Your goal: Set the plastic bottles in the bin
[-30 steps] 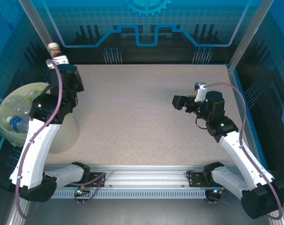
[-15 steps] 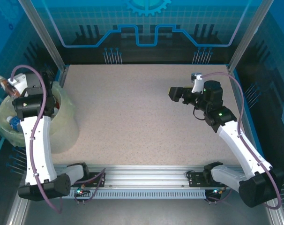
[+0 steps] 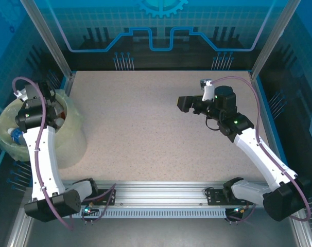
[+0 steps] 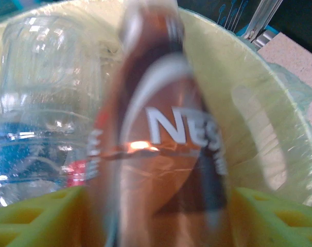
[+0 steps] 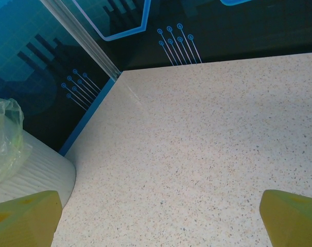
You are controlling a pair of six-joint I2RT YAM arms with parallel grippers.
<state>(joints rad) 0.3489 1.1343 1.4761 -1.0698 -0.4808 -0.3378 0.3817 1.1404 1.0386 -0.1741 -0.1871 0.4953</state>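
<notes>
Overhead first: speckled beige table. At the table's left edge, about midway along it, stands the bin, pale yellow-green and lined with a bag.

The left arm rises from the near edge and bends over the bin's rim. The left hand points down into the bin. Its yellow fingers stand apart, one on either side of a brown-labelled bottle with white lettering, blurred in the wrist view. The fingers are opening to release that bottle. The bottle is within the bin's mouth.

The right hand hovers above the far-right part of the table, pointing toward the left edge. Its fingers are spread wide and hold nothing.

Beside the brown one, a clear bottle with a blue label lies in the bin. A white-capped bottle lies near the bin's left rim.
</notes>
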